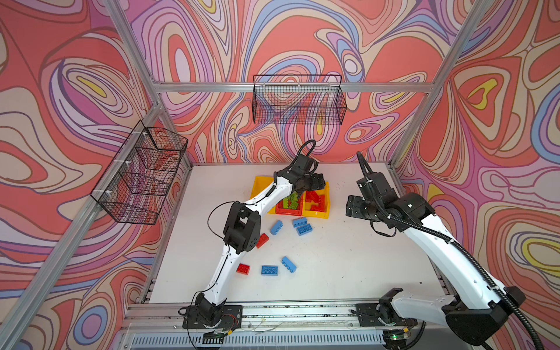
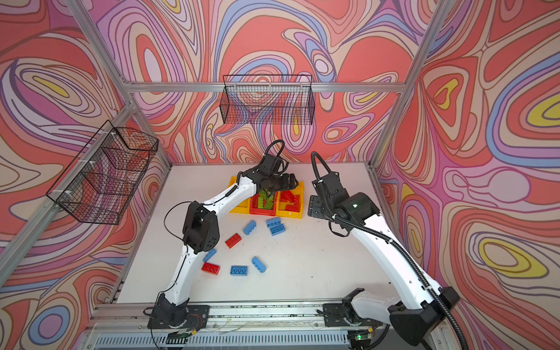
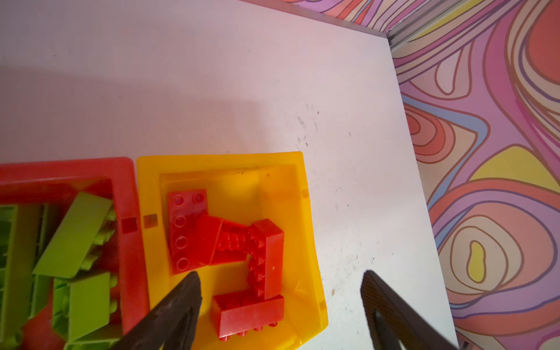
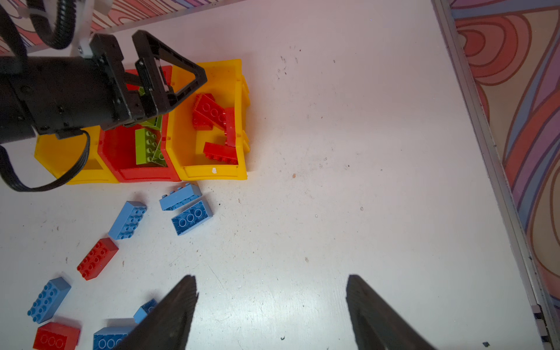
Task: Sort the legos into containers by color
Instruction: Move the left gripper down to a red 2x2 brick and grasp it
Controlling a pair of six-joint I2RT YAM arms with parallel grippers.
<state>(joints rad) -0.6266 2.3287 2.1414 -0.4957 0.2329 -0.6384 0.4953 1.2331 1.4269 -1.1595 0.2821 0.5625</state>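
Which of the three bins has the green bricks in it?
The red bin, middle of the row, holds the green bricks. The yellow bin beside it holds only red bricks.

In a top view the left arm (image 1: 274, 192) hides most of the left yellow bin (image 1: 261, 181); in the left wrist view the red bin (image 3: 60, 169) and its green bricks (image 3: 72, 236) run off the frame's edge
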